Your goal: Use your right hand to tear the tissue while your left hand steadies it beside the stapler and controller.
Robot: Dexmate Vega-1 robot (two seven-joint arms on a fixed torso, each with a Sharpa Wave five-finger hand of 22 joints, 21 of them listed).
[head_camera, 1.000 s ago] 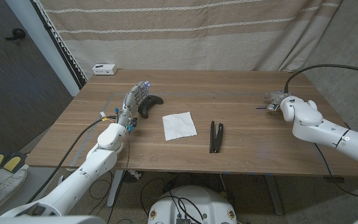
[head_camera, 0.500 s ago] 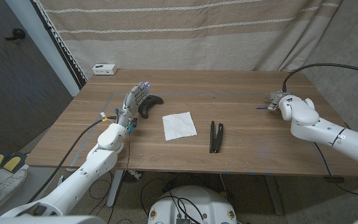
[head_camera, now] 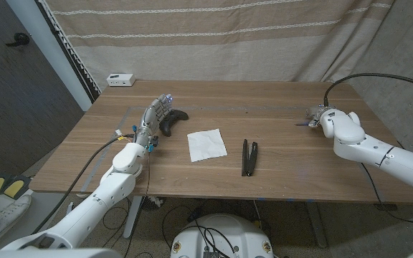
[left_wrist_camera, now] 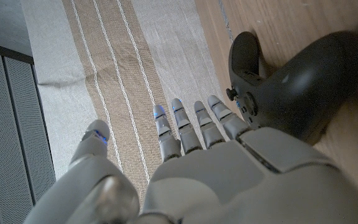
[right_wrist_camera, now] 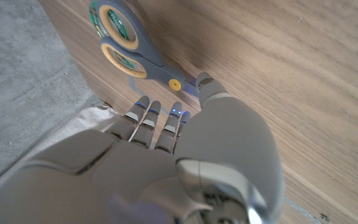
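A white tissue (head_camera: 206, 145) is seen lying flat near the middle of the wooden table (head_camera: 278, 107), untouched by either hand, with a black stapler (head_camera: 249, 156) just beside it on the robot's right and a dark controller (head_camera: 171, 121) near its far left corner. The left hand (head_camera: 153, 118) is held empty with its fingers (left_wrist_camera: 194, 124) extended and slightly apart, just beside the controller. The right hand (head_camera: 317, 115) is found well apart from the tissue near the table's right edge, beside a pair of scissors (right_wrist_camera: 129, 43), its fingers straight and side by side with nothing held.

Scissors (right_wrist_camera: 129, 43) blades behind right hand (right_wrist_camera: 166, 162) fingers (right_wrist_camera: 143, 118).
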